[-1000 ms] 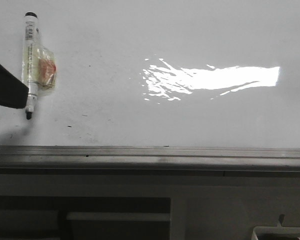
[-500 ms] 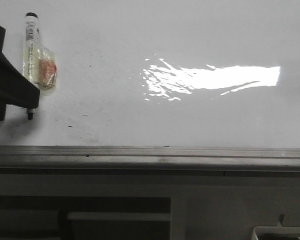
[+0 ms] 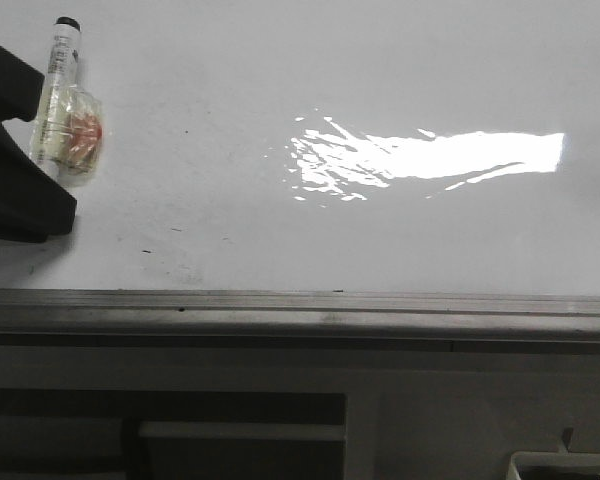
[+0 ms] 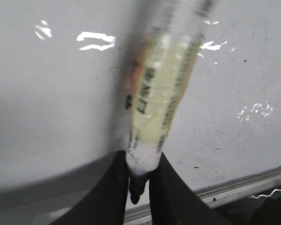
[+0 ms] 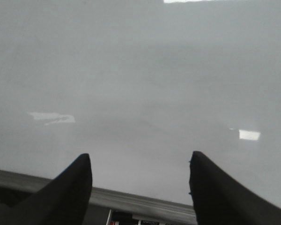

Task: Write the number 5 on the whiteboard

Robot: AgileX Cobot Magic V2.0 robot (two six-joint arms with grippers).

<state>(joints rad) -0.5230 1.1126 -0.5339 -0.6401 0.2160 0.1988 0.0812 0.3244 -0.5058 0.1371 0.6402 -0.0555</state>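
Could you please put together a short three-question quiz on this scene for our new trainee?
1. True or false: a number 5 is already drawn on the whiteboard.
2. Which hand grips the marker? A) the left hand B) the right hand C) neither
3. Fill in: the right hand's fingers stand ____, with nothing between them.

Key:
1. False. The board shows only a glare patch and tiny dark specks, no strokes.
2. A. In the left wrist view the black fingers pinch the marker near its dark tip.
3. Open, or apart. It hangs over bare board near the metal edge rail.
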